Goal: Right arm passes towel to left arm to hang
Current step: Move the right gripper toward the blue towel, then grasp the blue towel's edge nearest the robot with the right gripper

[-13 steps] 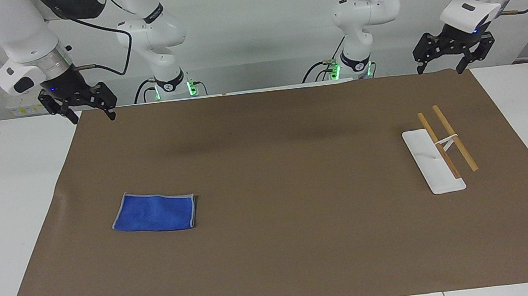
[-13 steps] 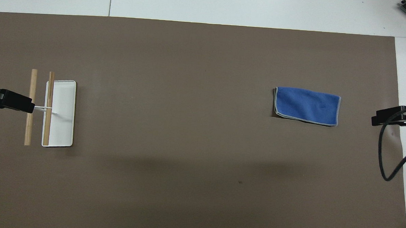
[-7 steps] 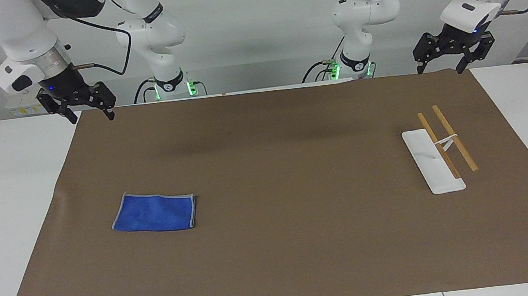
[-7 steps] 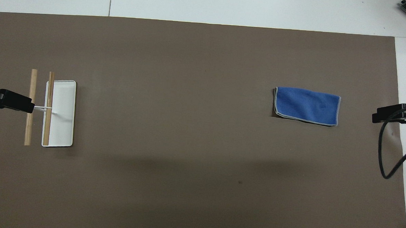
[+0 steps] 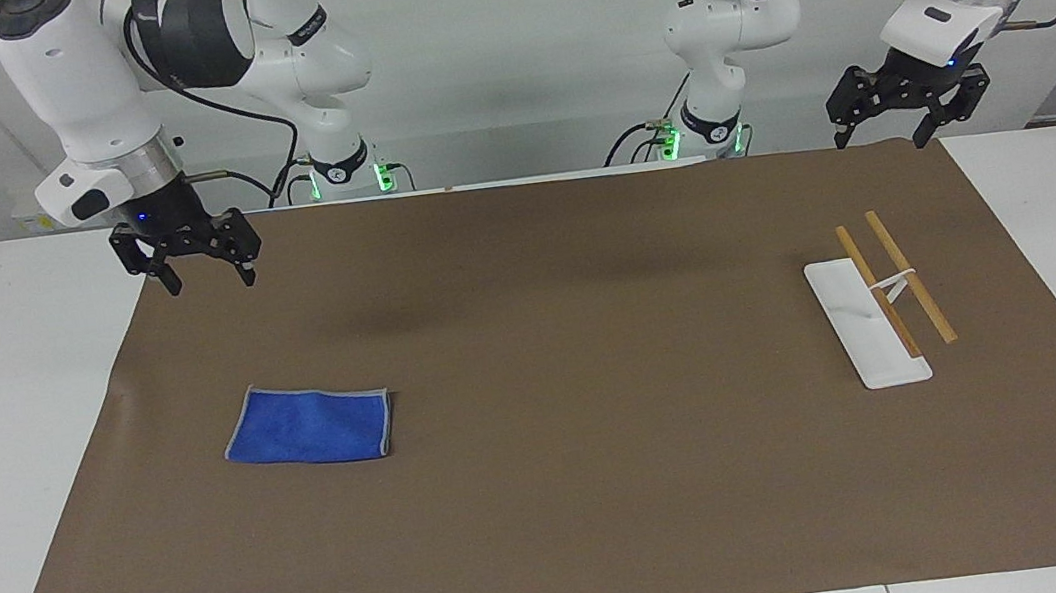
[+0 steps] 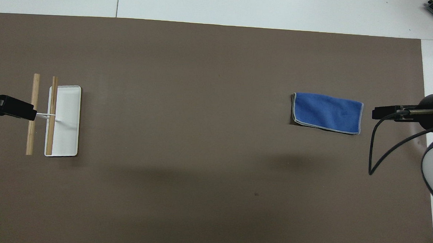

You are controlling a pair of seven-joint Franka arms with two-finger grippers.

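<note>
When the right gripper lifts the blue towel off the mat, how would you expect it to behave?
The towel lies flat and folded, so it probably droops from any pinch point and may unfold. It looks thin and likely light. Its plush surface should grip well once the right gripper closes on it.

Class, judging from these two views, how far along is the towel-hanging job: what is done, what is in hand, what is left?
Done: nothing yet. The towel lies flat on the brown mat, and the rack is bare. In hand: the right gripper hangs open in the air over the mat, touching nothing. The left gripper waits, open, at its own end. Left: the pickup, the handover and the hanging.
</note>
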